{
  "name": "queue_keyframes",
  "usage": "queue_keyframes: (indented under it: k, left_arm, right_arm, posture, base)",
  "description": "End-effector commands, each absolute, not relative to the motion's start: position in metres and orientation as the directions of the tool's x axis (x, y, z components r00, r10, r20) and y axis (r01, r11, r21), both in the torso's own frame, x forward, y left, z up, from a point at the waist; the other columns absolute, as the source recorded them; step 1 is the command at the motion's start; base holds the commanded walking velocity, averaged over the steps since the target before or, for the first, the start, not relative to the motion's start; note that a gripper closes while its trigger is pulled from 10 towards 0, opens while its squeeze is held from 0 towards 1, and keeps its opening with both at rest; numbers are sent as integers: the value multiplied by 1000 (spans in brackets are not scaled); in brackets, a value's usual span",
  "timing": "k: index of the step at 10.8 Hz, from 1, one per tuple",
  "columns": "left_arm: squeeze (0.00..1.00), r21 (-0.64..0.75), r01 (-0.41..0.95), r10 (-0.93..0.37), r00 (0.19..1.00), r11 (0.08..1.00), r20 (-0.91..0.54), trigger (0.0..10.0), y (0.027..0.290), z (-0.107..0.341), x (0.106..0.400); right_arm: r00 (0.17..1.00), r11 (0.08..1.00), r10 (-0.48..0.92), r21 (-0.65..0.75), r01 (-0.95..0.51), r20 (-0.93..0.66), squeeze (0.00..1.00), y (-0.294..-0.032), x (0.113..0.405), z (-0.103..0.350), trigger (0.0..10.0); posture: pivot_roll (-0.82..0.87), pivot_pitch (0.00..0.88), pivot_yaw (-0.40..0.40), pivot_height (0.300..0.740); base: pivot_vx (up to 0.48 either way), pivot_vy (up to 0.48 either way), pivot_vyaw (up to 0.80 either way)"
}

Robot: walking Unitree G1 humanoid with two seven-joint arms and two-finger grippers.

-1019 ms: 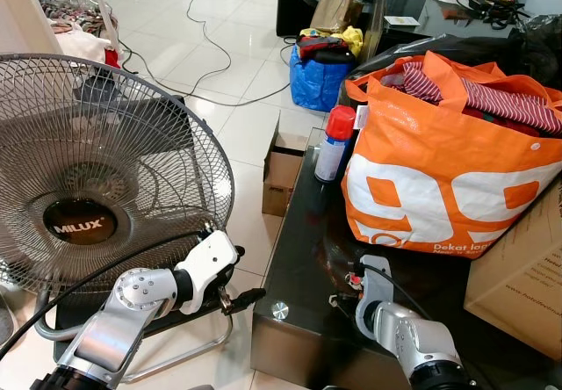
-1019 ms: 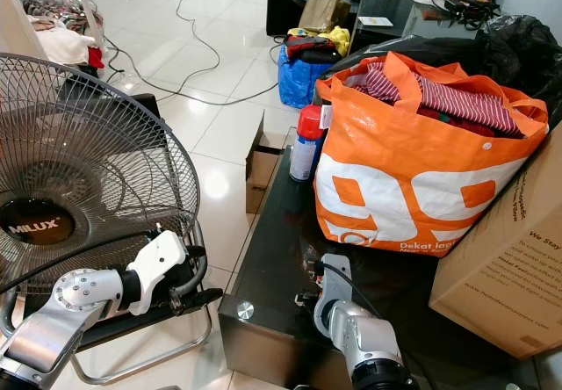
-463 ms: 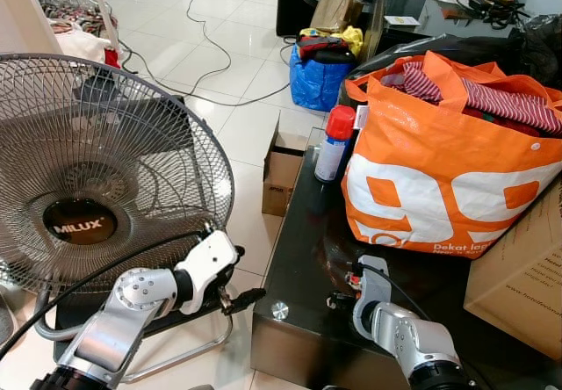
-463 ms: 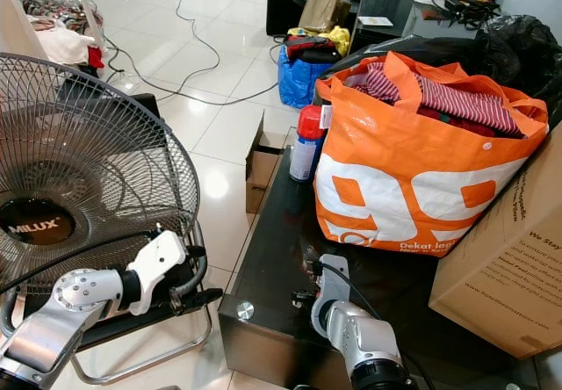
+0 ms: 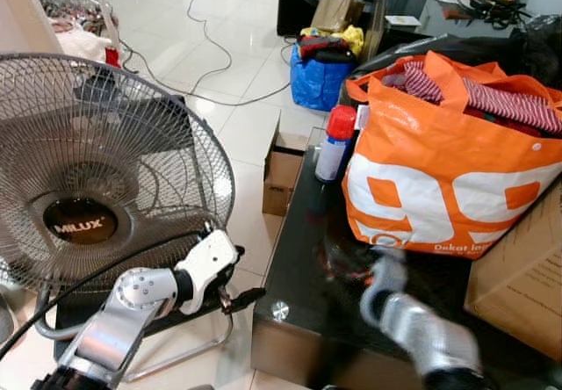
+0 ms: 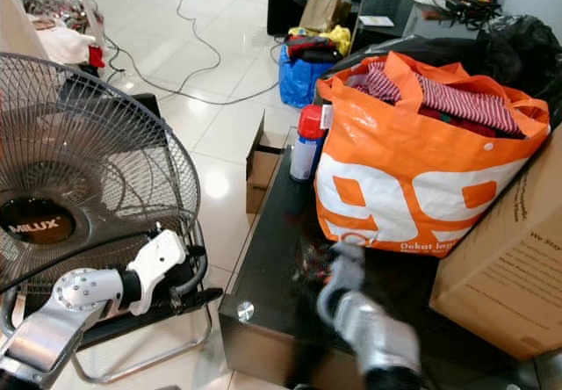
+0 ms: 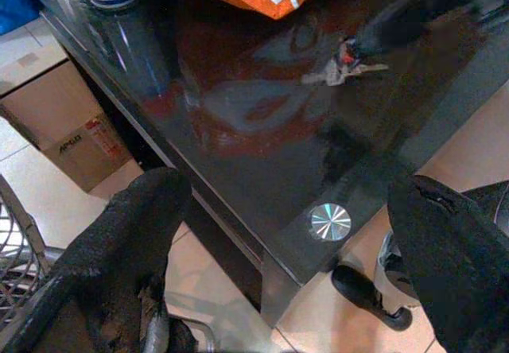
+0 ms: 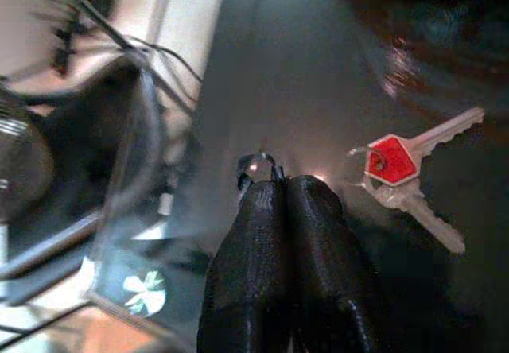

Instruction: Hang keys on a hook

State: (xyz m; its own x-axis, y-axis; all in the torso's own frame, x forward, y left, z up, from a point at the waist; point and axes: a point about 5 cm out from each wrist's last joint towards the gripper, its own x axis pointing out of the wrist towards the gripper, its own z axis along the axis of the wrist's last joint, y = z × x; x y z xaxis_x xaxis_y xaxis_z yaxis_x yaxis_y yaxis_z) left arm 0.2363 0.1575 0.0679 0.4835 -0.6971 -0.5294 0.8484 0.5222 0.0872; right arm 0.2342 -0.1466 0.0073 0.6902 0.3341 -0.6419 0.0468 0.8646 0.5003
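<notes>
orange bag (image 5: 448, 188); keys (image 8: 409, 174) (red-headed, silver)

Keys held above the glossy dark desk

The keys (image 8: 413, 180) are a small bunch: one with a red hexagonal head and a silver blade, and a plain silver key beneath it, their blades splayed apart. A thin metal ring (image 8: 256, 166) sits at the tips of the right gripper (image 8: 285, 190), whose jaws are pressed together.

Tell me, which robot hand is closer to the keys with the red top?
The right. The right gripper is over the black table, fingers pinched on the key ring beside the keys. The left gripper hangs off the table's corner, by the fan.
</notes>
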Motion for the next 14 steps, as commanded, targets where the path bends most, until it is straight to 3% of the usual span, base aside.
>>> queue_keyframes:
  k: [1, 5, 7, 9, 11, 12, 13, 14]
  left_arm:
    - [0, 98, 844, -692, 493, 527, -527, 10000, 158, 68, 236]
    - [0, 105, 806, -679, 554, 583, -481, 10000, 161, 72, 237]
    - [0, 100, 744, -656, 637, 660, -405, 10000, 164, 82, 239]
    - [0, 173, 576, -526, 809, 799, -263, 10000, 174, 101, 249]
    - [0, 201, 475, -445, 878, 857, -177, 10000, 175, 118, 252]
    - [0, 215, 404, -388, 914, 889, -115, 10000, 173, 129, 254]
    - [0, 222, 390, -378, 921, 894, -96, 10000, 172, 132, 256]
    - [0, 224, 363, -354, 932, 904, -84, 10000, 171, 132, 259]
  right_arm:
    - [722, 831, 347, 553, 58, -598, 0, -157, 228, 20, 0]
    - [845, 732, 304, 676, 89, -440, 0, -164, 223, 61, 0]
    - [921, 657, 301, 753, -11, -249, 0, -159, 224, 93, 0]
    - [957, 719, 250, 690, -82, -147, 0, -162, 219, 119, 0]
    - [972, 858, 196, 502, -105, -133, 0, -167, 216, 134, 0]
    - [982, 944, 137, 317, -90, -128, 0, -167, 222, 143, 0]
    - [986, 960, 109, 272, -72, -124, 0, -165, 227, 143, 3216]
    - [990, 971, 72, 235, -42, -122, 0, -163, 230, 141, 10000]
  posture:
    - [-79, 0, -78, 740]
    - [-74, 0, -68, 740]
    - [-69, 0, -63, 740]
    - [-63, 0, -61, 740]
    - [-61, 0, -58, 740]
    - [-60, 0, -63, 740]
    - [-59, 0, -64, 740]
    - [-46, 0, -67, 740]
  base:
    - [0, 0, 0]
    - [0, 0, 0]
    - [0, 0, 0]
    - [0, 0, 0]
    - [0, 0, 0]
    - [0, 0, 0]
    - [0, 0, 0]
    - [0, 0, 0]
